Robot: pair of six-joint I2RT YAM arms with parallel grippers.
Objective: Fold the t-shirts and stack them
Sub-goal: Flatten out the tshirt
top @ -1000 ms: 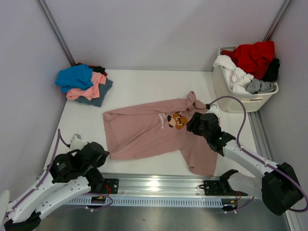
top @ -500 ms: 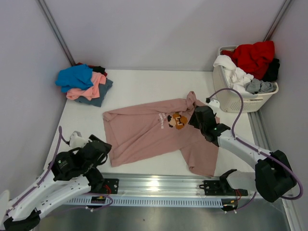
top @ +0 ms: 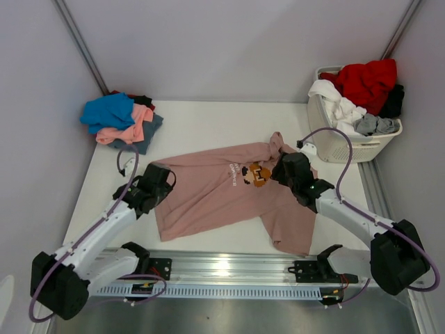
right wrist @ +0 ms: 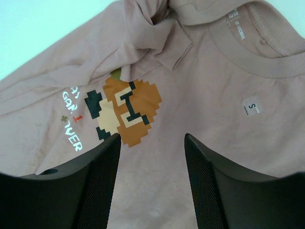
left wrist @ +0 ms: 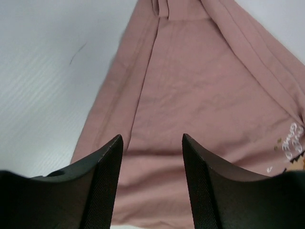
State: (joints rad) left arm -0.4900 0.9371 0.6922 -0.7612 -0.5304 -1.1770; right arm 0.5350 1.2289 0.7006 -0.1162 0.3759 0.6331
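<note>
Though mostly flat, pink t-shirt (top: pixel 208 191) partly under right end effector (top: pixel 279 169).

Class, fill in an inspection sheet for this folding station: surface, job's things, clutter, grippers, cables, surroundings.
Surface: white table, matte.
Job's things: pink t-shirt spread out, print up, cloth bunched by the collar; stacked tees at the far left corner; more garments heaped in the laundry basket at far right.
Clutter: nothing seen.
Grippers: left gripper open above the shirt's hem end; right gripper open above the chest print; neither holds cloth.
Cables: a purple cable loops up from each wrist.
Surroundings: pale walls; metal rail along the near edge.
</note>
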